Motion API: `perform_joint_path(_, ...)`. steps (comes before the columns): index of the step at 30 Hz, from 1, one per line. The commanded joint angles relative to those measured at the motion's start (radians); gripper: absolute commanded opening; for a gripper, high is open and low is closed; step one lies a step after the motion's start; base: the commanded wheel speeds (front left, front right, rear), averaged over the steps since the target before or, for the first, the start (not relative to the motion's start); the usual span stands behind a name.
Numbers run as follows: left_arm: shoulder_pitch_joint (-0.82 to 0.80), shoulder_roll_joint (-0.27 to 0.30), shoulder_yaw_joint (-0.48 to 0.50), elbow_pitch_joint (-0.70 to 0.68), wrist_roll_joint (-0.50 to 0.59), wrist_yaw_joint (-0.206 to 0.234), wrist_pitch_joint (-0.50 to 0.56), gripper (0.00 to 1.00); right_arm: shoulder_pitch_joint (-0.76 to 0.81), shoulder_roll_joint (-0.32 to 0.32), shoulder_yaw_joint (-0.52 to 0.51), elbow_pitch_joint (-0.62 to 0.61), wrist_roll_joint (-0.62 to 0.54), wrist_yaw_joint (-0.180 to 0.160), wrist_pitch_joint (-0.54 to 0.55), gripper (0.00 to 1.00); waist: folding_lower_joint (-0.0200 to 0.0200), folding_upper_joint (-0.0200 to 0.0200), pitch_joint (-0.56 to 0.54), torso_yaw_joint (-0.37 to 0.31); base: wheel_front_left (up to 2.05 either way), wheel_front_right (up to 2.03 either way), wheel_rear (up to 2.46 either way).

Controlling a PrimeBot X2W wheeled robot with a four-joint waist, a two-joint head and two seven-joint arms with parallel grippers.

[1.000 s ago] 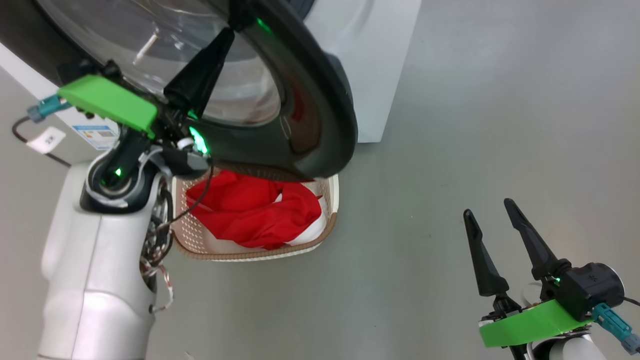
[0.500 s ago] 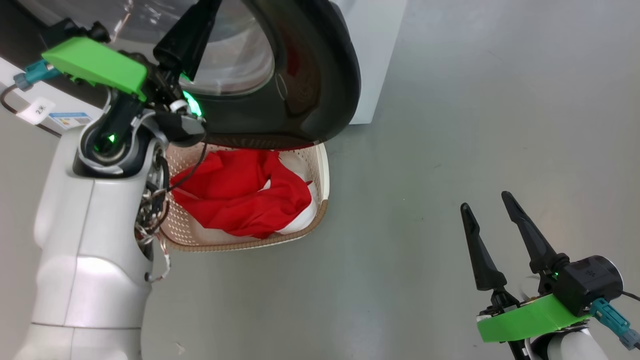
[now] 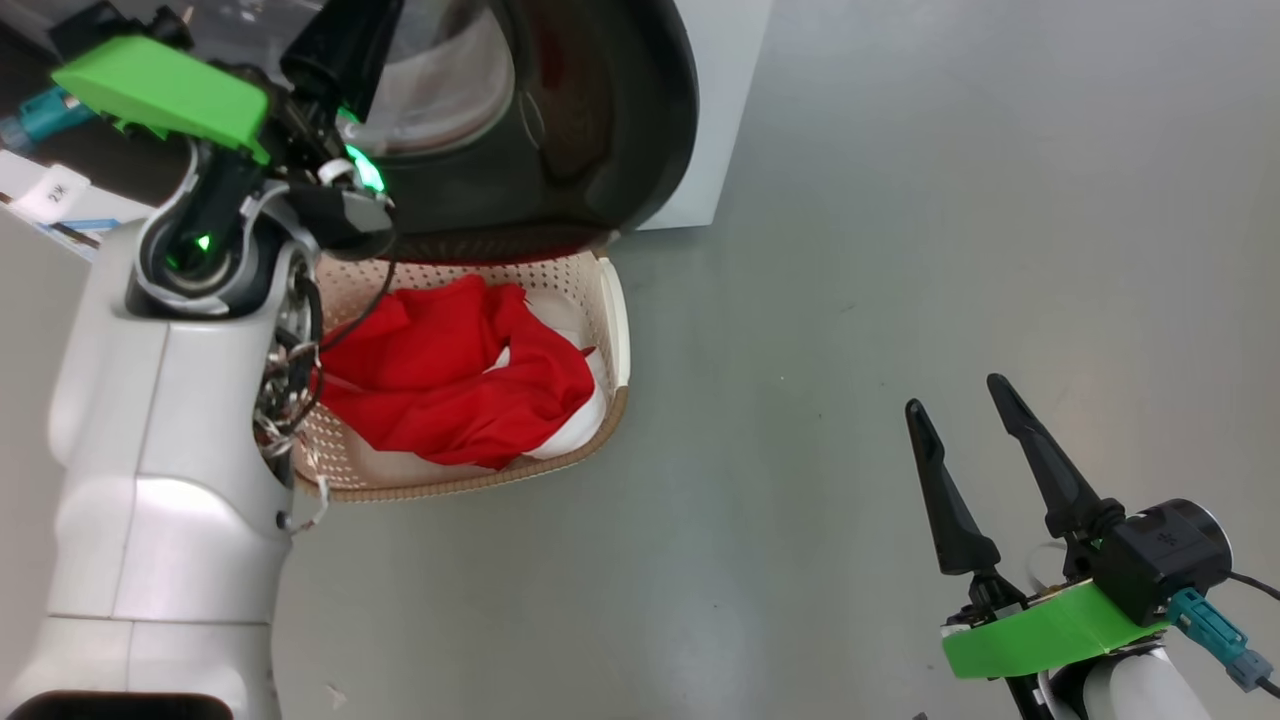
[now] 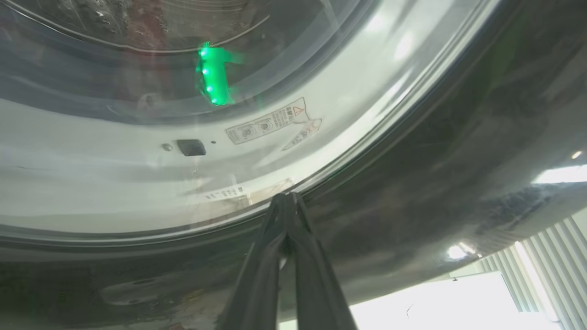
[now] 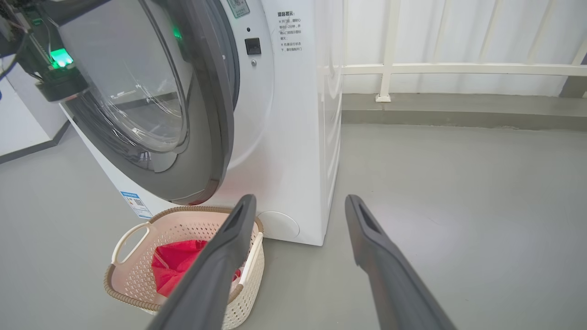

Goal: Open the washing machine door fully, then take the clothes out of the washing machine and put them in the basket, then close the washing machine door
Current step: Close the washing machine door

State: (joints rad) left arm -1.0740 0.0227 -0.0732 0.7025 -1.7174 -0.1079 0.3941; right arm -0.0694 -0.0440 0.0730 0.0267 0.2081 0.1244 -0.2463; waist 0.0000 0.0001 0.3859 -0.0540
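The washing machine [image 5: 298, 137] stands white with its door [image 5: 208, 137] partly ajar. My left gripper [image 4: 286, 198] is shut and holds nothing. Its tips rest at the seam between the door's glass bowl [image 4: 183, 68] and black rim [image 4: 412, 183]. In the head view its dark fingers [image 3: 335, 40] lie against the door [image 3: 610, 120]. Below the door sits the basket [image 3: 612, 320] with the red and white clothes [image 3: 450, 380] inside. My right gripper [image 3: 955, 398] hovers open over the floor to the right, well away from the basket [image 5: 120, 238].
Grey floor [image 3: 900, 200] spreads to the right of the machine and basket. A white railing [image 5: 458, 68] and a raised kerb run along the back wall. My pale left forearm [image 3: 170, 450] stands close beside the basket's left side.
The head camera has shifted, sliding the whole picture up and left. The door's lower rim now uncovers the basket's far wall. My left gripper stays shut against the door; the right gripper is unchanged.
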Motion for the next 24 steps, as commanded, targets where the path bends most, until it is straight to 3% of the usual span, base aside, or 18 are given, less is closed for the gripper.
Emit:
perform_joint_path(1, -0.038, 0.031, 0.017, -0.022, -0.001, -0.018, 0.0, 0.0, -0.025, -0.006, 0.021, -0.019, -0.007, 0.006, -0.006, 1.0, 0.0, -0.0001, 0.007, -0.007, 0.0, 0.0, 0.0)
perform_joint_path(24, -0.082, 0.054, 0.042, 0.009, 0.031, -0.023, -0.009, 0.0, -0.047, -0.006, 0.031, -0.002, -0.001, 0.006, -0.013, 1.0, 0.0, -0.0001, 0.027, -0.053, 0.0, 0.0, 0.0)
